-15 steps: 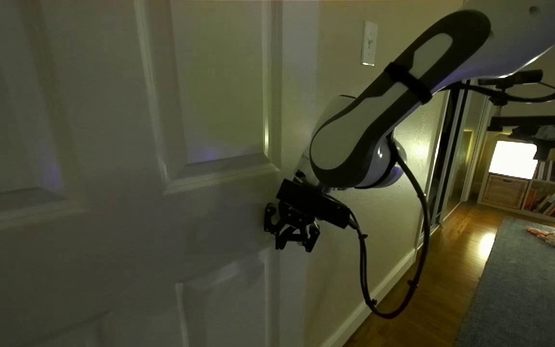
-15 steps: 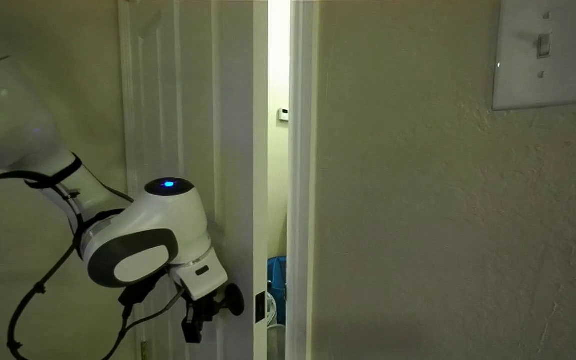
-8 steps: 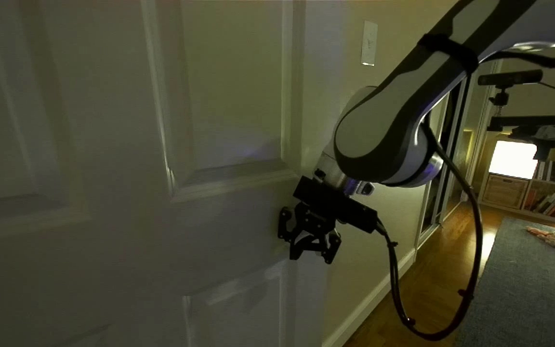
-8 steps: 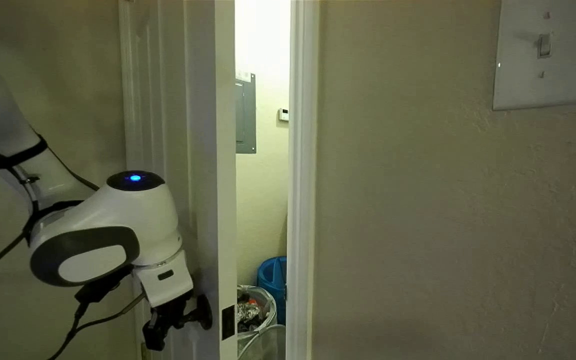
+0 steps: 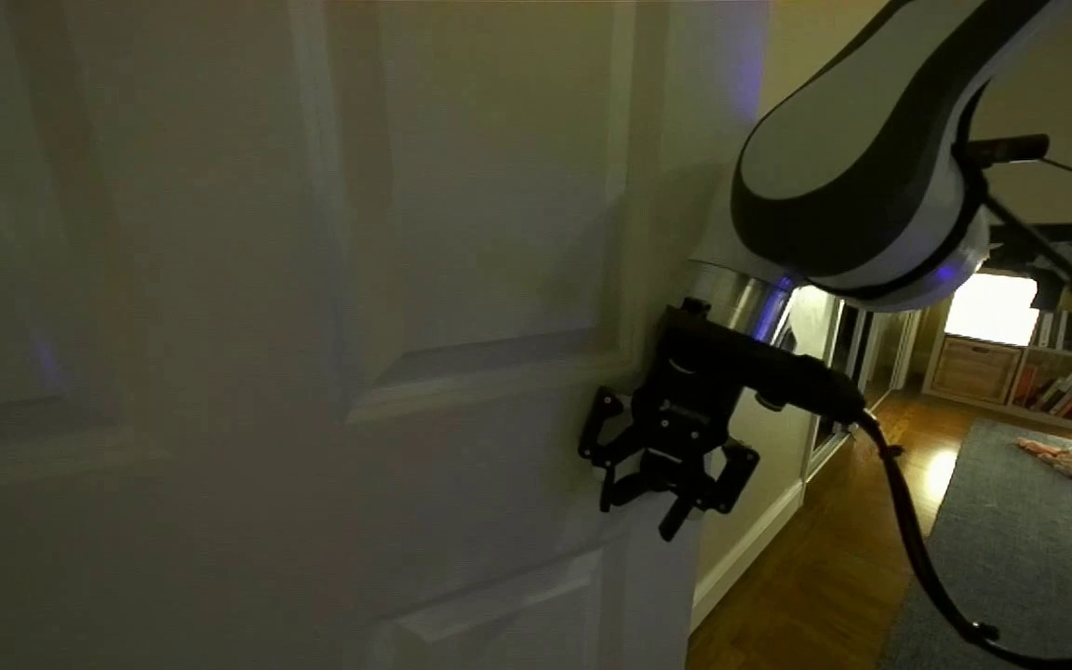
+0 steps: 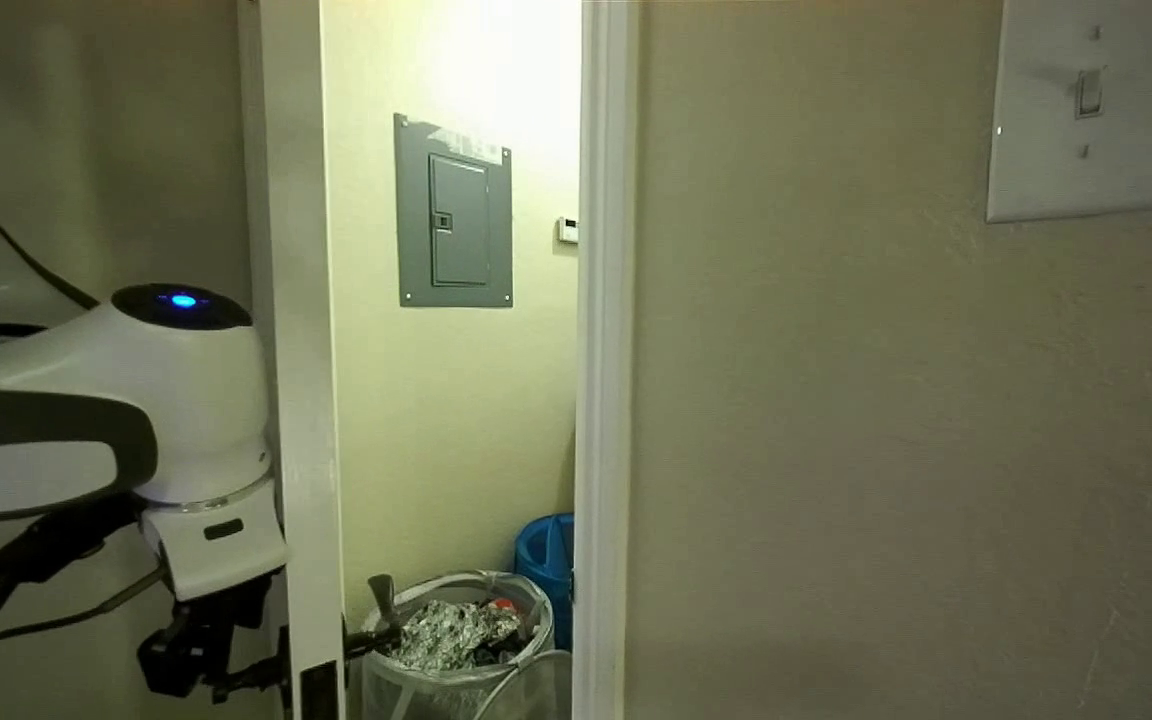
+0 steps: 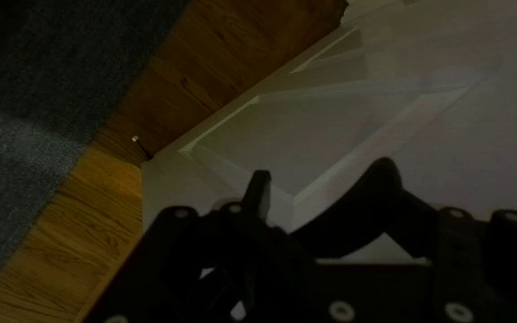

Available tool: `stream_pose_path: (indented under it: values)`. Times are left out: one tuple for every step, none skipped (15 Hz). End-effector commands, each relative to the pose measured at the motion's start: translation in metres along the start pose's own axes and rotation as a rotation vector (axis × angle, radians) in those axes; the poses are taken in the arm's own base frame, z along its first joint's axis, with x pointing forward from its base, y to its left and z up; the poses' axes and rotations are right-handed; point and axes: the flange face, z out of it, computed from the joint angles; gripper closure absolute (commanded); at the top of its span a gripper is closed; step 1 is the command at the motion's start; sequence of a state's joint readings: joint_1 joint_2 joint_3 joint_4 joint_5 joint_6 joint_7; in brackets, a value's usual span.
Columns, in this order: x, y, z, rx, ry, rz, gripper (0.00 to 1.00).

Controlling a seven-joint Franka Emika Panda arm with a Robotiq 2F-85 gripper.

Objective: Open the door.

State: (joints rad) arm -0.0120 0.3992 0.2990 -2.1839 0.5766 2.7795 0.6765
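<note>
Now the door [image 5: 313,391] stands wider, so opening looks well along; I can't tell whether your gripper [image 5: 638,521] grips the handle [image 6: 264,673].

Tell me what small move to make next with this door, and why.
I'd probably ease the door a little farther from the white frame: in an exterior view it stands partly open, a grey panel showing past its edge, and the jaws are at the dark lever handle, though whether they grip it isn't clear.
</note>
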Motion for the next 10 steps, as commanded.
stream_pose_path:
  values:
    - [-0.039,0.015,-0.056,-0.054,-0.083,-0.106,0.09]
    - [-0.042,0.016,-0.062,-0.056,-0.085,-0.105,0.04]
    - [-0.043,0.017,-0.07,-0.06,-0.08,-0.114,0.0]
    - [-0.045,0.016,-0.076,-0.058,-0.07,-0.132,0.0]
    - [-0.047,0.014,-0.08,-0.059,-0.067,-0.156,0.0]
    - [-0.052,0.01,-0.085,-0.066,-0.081,-0.204,0.0]
    - [-0.057,0.005,-0.092,-0.07,-0.096,-0.259,0.0]
    - [-0.063,0.0,-0.1,-0.068,-0.101,-0.316,0.0]
    - [-0.067,-0.006,-0.106,-0.061,-0.101,-0.374,0.0]
    - [-0.071,-0.009,-0.112,-0.057,-0.103,-0.433,0.0]
